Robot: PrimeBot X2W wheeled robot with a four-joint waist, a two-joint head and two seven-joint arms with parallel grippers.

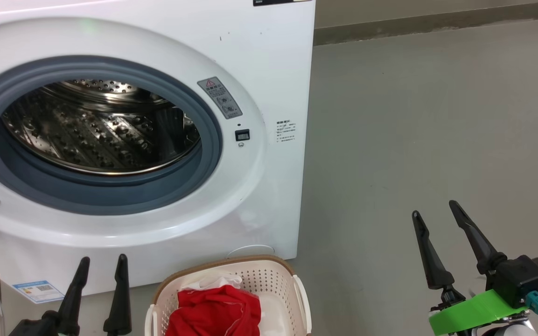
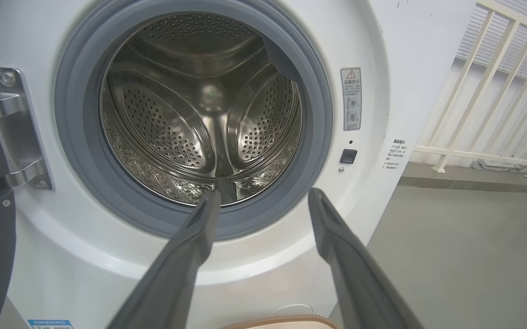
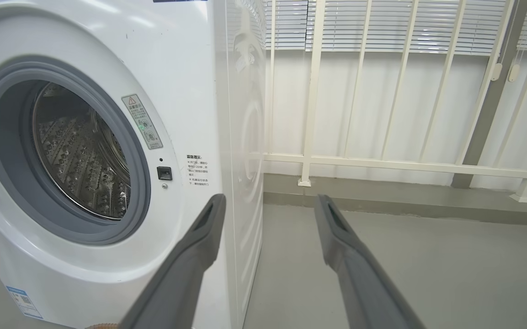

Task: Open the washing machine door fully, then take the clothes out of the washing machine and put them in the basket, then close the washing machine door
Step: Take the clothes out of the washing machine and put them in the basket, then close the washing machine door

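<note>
Just right of the spread, empty left tool [image 1: 103, 258], the basket [image 1: 269, 279] holds the clothes [image 1: 213, 308]; the right tool [image 1: 434, 208] gapes empty too.

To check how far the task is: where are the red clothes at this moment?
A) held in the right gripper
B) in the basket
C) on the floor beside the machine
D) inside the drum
B: the red clothes lie in the basket, and the drum of the washing machine looks empty.
</note>
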